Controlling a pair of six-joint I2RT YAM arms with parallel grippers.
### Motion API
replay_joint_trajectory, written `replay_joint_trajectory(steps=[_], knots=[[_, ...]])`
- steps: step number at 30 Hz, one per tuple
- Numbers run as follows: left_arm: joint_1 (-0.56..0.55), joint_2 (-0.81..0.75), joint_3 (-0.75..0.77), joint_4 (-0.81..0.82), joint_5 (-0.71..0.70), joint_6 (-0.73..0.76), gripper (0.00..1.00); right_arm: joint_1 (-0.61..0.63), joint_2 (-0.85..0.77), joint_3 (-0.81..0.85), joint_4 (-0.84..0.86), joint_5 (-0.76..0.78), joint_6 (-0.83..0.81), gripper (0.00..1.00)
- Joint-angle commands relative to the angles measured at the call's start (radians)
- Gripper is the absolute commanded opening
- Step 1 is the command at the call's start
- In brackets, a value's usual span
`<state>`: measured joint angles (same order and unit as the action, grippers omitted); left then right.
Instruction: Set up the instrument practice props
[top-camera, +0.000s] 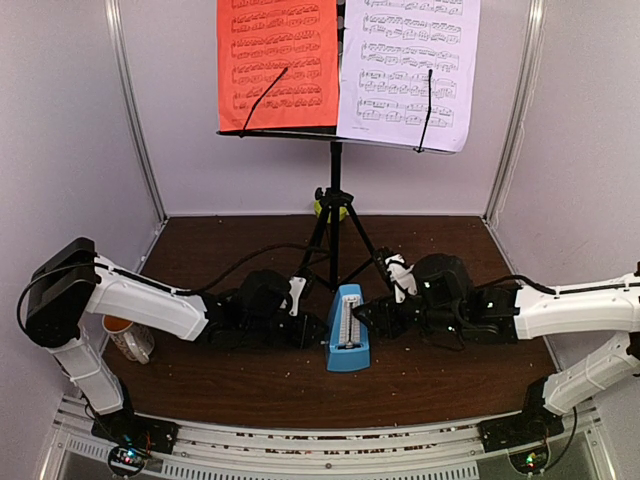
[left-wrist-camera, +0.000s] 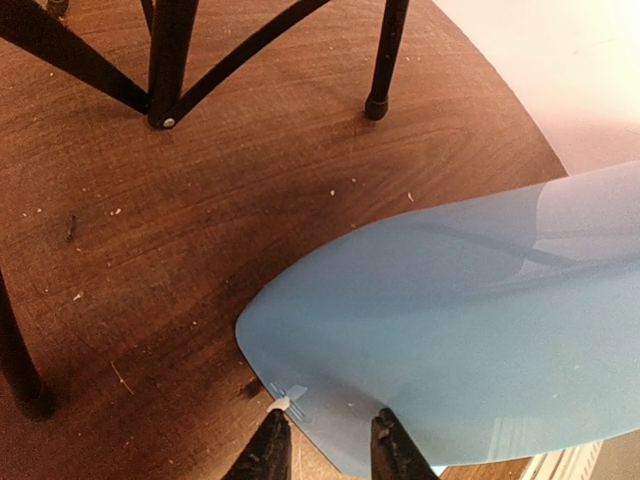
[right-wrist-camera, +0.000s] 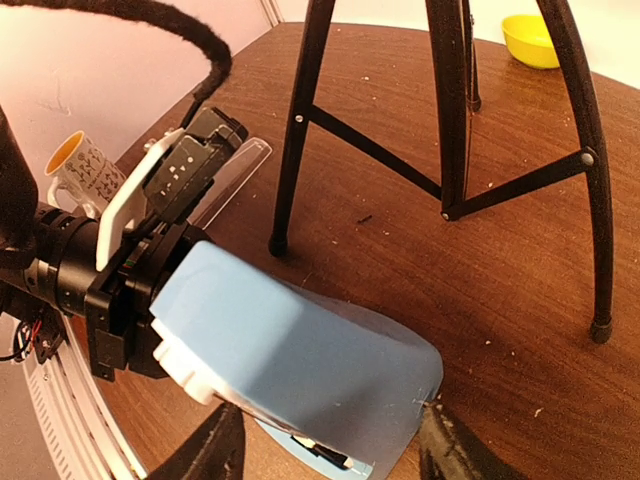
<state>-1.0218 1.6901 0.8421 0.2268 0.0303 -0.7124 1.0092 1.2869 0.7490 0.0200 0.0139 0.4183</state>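
Brown table (top-camera: 440, 380), white walls | metronome (top-camera: 346, 330) stood mid-table before stand (top-camera: 335, 200) | left gripper (left-wrist-camera: 330, 450) was part open beside it; right gripper (right-wrist-camera: 330, 445) straddled it, contact unclear | seemed light, hard, slick, tapered plastic; best held low, at the wide base.

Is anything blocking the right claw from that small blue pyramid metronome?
Nothing visible does. The right gripper straddles the small blue pyramid metronome, one finger on each side; the left gripper is part open beside it.
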Motion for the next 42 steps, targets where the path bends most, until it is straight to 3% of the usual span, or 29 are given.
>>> replay_joint_trajectory(steps=[1,15,25,33,42], knots=[[0.003,0.000,0.026,0.025,0.008,0.020,0.30,-0.004,-0.011,-0.001,0.030,-0.045,-0.021,0.63],[0.004,0.004,0.032,0.016,0.006,0.024,0.30,-0.003,0.047,0.072,-0.005,-0.040,-0.029,0.65],[0.009,0.003,0.043,0.002,0.009,0.037,0.30,-0.007,-0.038,0.004,-0.055,-0.017,-0.060,0.55],[0.011,0.012,0.052,0.004,0.018,0.039,0.29,-0.008,-0.037,0.020,-0.046,-0.035,-0.083,0.66],[0.011,0.010,0.052,0.001,0.021,0.034,0.30,-0.009,0.006,0.058,-0.051,0.023,-0.063,0.55]])
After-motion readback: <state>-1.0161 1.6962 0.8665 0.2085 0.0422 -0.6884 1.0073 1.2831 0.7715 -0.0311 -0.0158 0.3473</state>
